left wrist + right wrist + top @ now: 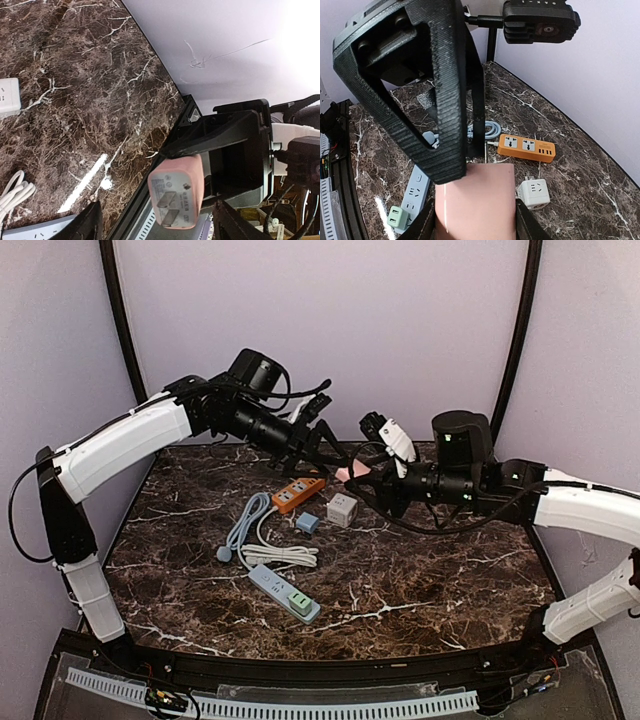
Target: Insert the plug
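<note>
My right tool (475, 222) clamps the pink plug (176, 192); left tool (157, 220) stands apart around it. I'd centre the plug before closing.

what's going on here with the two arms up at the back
The right arm's fingers are clamped on a pink rectangular plug adapter, holding it in the air over the dark marble table. The left arm's fingers are open on either side of it, which looks like a handover. The plug is not yet in any socket; the orange power strip lies below.
</note>
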